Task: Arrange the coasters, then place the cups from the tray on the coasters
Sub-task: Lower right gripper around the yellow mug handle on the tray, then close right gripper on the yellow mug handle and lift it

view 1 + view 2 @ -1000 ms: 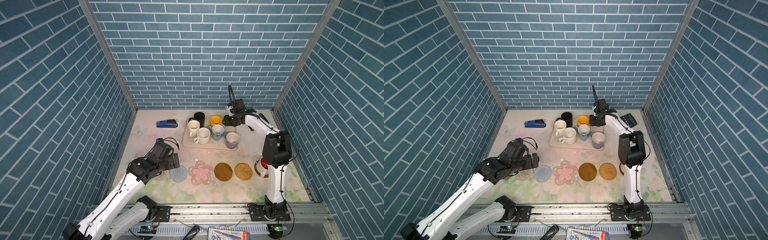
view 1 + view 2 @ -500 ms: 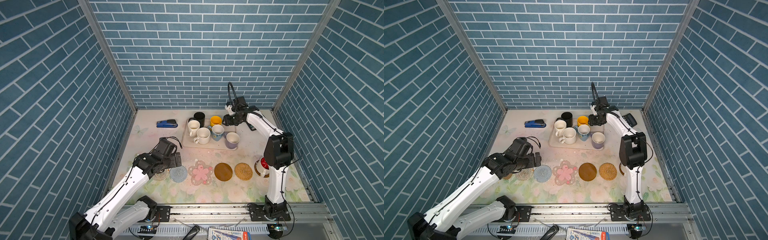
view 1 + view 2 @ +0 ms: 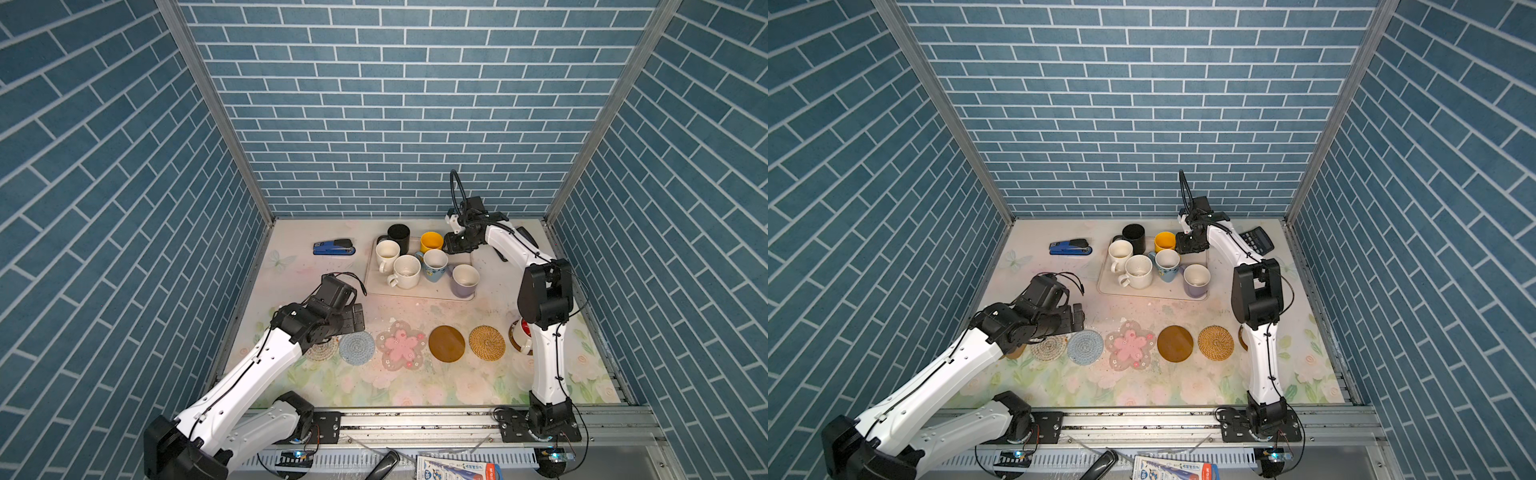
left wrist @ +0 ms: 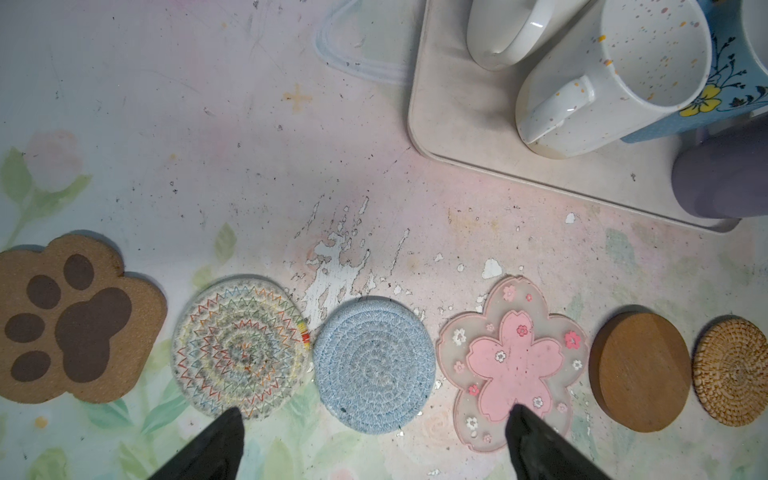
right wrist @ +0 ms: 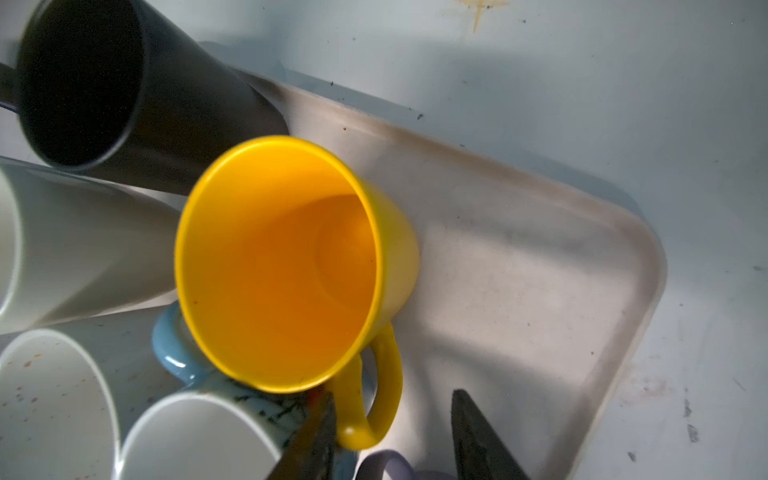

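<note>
The yellow cup [image 5: 282, 266] stands at the back of the tray [image 3: 428, 291], among the black cup [image 3: 398, 237], two white cups [image 3: 406, 271], the flowered blue cup [image 3: 435, 264] and the lavender cup [image 3: 465, 280]. The right end effector [image 5: 392, 436] is half open astride the yellow handle, gripping nothing. Near the front of the table [image 3: 457, 386] the coasters [image 4: 374, 365] lie in a row, with a red-lined cup [image 3: 523, 332] at its right end. The left end effector [image 4: 374, 449] hovers over them, spread wide and empty
</note>
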